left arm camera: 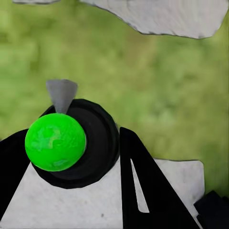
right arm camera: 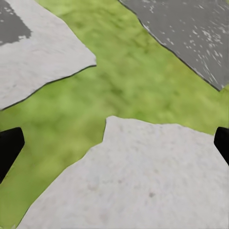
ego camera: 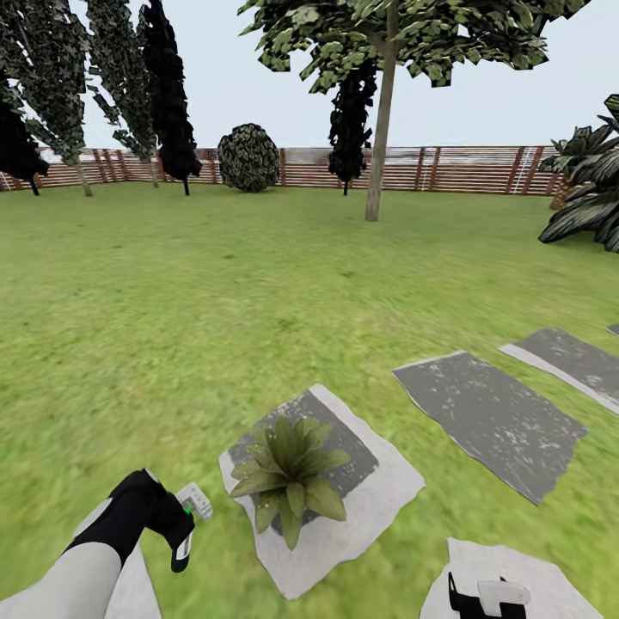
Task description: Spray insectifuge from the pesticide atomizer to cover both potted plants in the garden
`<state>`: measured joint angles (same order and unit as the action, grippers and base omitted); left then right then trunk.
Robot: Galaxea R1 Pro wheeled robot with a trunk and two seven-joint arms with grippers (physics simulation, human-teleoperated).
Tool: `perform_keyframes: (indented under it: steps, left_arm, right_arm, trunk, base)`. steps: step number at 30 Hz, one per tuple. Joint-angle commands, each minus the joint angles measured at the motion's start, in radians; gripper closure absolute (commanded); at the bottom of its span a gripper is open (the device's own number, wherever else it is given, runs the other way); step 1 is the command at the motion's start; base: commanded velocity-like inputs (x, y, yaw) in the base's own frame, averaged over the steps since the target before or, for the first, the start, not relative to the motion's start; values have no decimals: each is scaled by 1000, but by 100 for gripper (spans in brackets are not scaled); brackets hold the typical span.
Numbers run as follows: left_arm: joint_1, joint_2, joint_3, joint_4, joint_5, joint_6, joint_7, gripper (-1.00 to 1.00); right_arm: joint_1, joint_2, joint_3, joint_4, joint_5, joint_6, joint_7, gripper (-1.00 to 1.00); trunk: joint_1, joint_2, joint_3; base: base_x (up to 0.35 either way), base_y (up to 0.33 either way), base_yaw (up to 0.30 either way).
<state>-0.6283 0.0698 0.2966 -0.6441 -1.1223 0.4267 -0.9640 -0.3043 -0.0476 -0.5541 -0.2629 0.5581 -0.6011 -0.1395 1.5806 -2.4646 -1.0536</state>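
In the head view the pesticide atomizer (ego camera: 191,507), with a white trigger head and dark bottle, sits in my left gripper (ego camera: 179,526), which is shut on it low over the lawn. Just to its right, a potted plant (ego camera: 291,471), a low rosette of broad green leaves, stands on a pale stepping stone (ego camera: 383,490). The left wrist view looks down on the atomizer (left arm camera: 55,141), a green cap on a dark round body with a grey nozzle, between the black fingers (left arm camera: 143,181). My right gripper (ego camera: 486,602) hangs open over another stone (right arm camera: 143,181), with nothing between its fingers (right arm camera: 9,149).
Grey stepping stones (ego camera: 490,417) run off to the right across the garden lawn. A tree trunk (ego camera: 376,172) stands mid-lawn. A brown slatted fence (ego camera: 464,169) and a round bush (ego camera: 248,157) close the far side. A large dark-leaved plant (ego camera: 593,202) is at right.
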Motion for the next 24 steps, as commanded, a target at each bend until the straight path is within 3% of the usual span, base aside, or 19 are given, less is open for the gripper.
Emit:
perform_keyframes:
  steps: [1, 14, 19, 24]
  left_arm:
    - [-1, -1, 3, 2, -4, 6, -5, 100]
    - [4, -1, 2, 11, -4, 6, -4, 100]
    - [4, -1, 1, 11, -4, 6, -4, 100]
    - [4, -2, 1, 11, -4, 6, -4, 100]
  right_arm:
    - [-1, 0, -4, 2, 11, -3, -6, -100]
    - [-1, 2, -3, 2, 11, -3, -6, -100]
    - [-1, 2, -3, 2, 11, -3, -6, -100]
    - [-1, 2, -3, 2, 11, -3, -6, -100]
  trunk:
    - [0, 0, -1]
    - [0, 0, -1]
    - [0, 0, -1]
    - [0, 0, -1]
  base:
    - [115, 47, 0]
    - [28, -3, 162]
    - [172, -176, 8]
    - [-36, -243, 1]
